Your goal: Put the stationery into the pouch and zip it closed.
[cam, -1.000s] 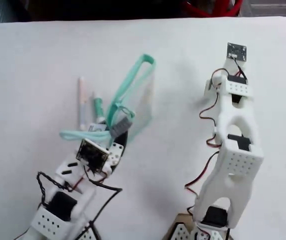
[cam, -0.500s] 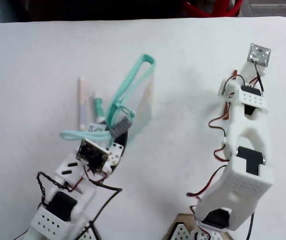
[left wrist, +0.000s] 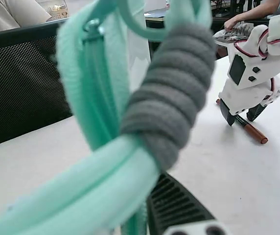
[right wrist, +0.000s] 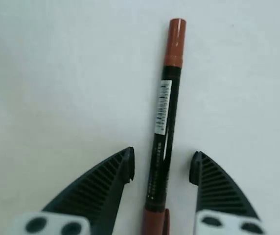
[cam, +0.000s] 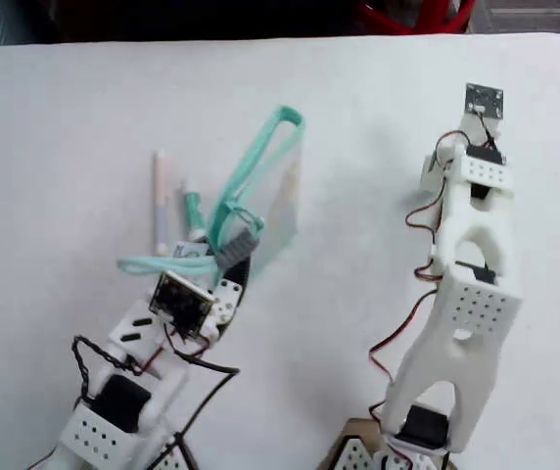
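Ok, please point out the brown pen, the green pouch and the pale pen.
brown pen point(right wrist: 165, 112), right wrist view, on the barrel's label.
green pouch point(left wrist: 96, 98), left wrist view, on its zipper tape.
pale pen point(cam: 162, 196), high view, mid-barrel.

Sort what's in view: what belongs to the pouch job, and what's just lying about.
Job: pouch; pink pen; green pen; brown pen.
Lying about: black mesh panel; red thing at the far edge; brown board at the near edge.

White table point(cam: 74, 98). Left side: pale pen point(cam: 162, 196) and green pen point(cam: 192, 209) lie side by side, just left of the pouch point(cam: 278, 186). Right side: brown-capped black pen point(right wrist: 165, 117) lies flat.
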Available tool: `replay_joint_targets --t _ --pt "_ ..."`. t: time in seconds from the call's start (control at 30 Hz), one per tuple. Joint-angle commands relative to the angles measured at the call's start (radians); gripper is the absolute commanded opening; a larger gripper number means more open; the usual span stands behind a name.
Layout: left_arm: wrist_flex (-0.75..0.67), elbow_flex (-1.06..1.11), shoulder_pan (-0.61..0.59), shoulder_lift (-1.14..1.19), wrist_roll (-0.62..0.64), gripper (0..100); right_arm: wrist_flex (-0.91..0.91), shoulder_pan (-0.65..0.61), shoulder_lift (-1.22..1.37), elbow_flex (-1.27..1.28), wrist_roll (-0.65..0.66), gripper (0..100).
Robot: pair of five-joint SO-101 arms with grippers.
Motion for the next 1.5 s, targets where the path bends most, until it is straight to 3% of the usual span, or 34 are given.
replay_joint_targets --t 0.0,0.03,0.13,0.23,0.87,1.27,1.47 --pt "0.015 0.002 -0.005 0.005 0.002 4 0.142 -0.002 0.117 -0.249 0.018 5.2" --pt "0.015 0.002 -0.005 0.005 0.002 4 0.176 -0.002 0.147 -0.302 0.018 0.5" --pt "0.015 0.002 -0.005 0.005 0.002 4 0.263 -0.005 0.220 -0.439 0.018 5.0" --pt "0.015 0.002 -0.007 0.005 0.002 4 0.337 -0.005 0.275 -0.557 0.018 1.2" --pt "0.015 0.002 -0.005 0.008 0.002 4 0.631 -0.041 0.527 -1.154 0.014 1.8" --pt "0.015 0.002 -0.005 0.008 0.003 4 0.680 -0.053 0.470 -1.140 0.011 1.8" --pt "0.015 0.002 -0.004 0.008 0.003 4 0.722 -0.131 0.429 -1.137 0.009 1.8"
